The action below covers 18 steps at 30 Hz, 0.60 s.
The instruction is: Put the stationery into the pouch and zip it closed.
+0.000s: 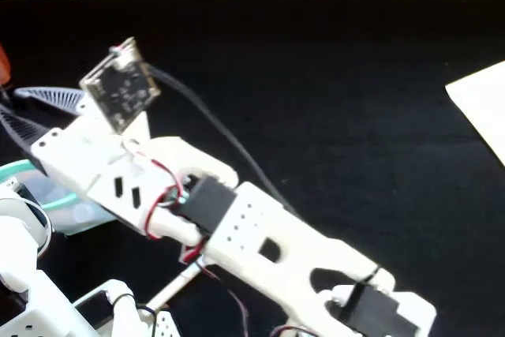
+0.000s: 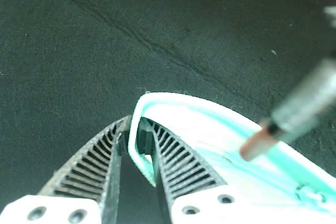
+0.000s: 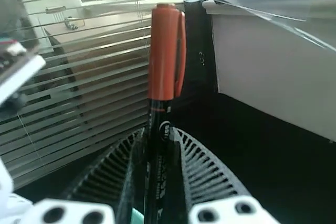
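Over by the bench's (image 1: 331, 76) left edge lay the pouch (image 1: 75, 212), and the left pincer (image 2: 135, 129) was clamped tight on its teal-trimmed rim. Right pincer (image 3: 157, 137) gripped the pen (image 3: 165, 61) by its dark barrel, orange cap sticking out beyond the fingers, far end close by the pouch.

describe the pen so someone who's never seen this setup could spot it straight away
Start at the black table and follow the long white arm to the right gripper. Clamped in it is the pen: a dark barrel topped by an orange-red cap with a clip, unlike the pale, teal-edged pouch the left gripper pinches.
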Motion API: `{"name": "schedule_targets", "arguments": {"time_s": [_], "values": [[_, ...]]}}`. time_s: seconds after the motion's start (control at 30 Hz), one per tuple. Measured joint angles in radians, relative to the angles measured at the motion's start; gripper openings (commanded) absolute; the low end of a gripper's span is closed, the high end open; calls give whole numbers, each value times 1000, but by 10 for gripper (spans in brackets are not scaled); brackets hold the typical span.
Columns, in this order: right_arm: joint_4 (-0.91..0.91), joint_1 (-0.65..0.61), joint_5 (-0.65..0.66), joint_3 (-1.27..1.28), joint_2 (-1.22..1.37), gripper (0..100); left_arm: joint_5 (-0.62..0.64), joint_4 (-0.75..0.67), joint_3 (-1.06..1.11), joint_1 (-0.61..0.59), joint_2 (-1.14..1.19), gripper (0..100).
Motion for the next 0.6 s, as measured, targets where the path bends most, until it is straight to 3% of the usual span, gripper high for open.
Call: {"name": "schedule_targets", "arguments": {"time_s": [0.6], "values": [[-17, -8, -3, 60, 86, 6, 0, 0, 0, 0, 0, 7]]}}
